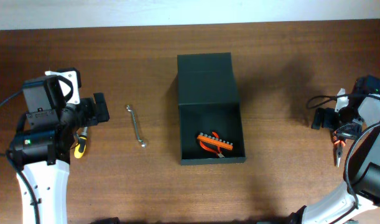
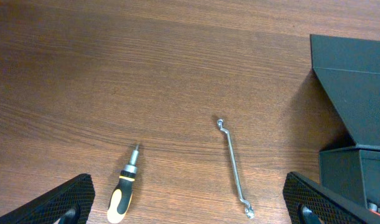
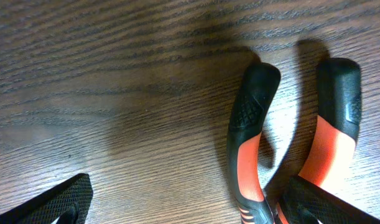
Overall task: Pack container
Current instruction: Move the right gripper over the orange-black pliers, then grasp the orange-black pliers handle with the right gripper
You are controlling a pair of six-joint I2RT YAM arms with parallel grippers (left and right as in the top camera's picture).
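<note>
My left pincer (image 2: 190,210) hangs released near the left edge of the surface (image 1: 277,56), its fingers (image 2: 65,200) spread wide over brown, strongly grained wood. Below it lie a yellow-and-black screwdriver (image 2: 123,193) and, nearer the middle, a thin silver wrench (image 2: 234,167), well apart from each other. My right pincer (image 3: 190,205) is released too, down close to the wood by the right edge. The orange-and-black handles of the pliers (image 3: 249,143) lie between its fingers, towards the right one. I cannot tell whether that finger touches them. The container (image 1: 211,134) stands at the middle of the surface, open, its lid (image 1: 206,78) laid back towards the far edge. An orange-and-black bit holder (image 1: 213,143) lies inside. A pale wall (image 1: 190,11) runs along the far edge.
</note>
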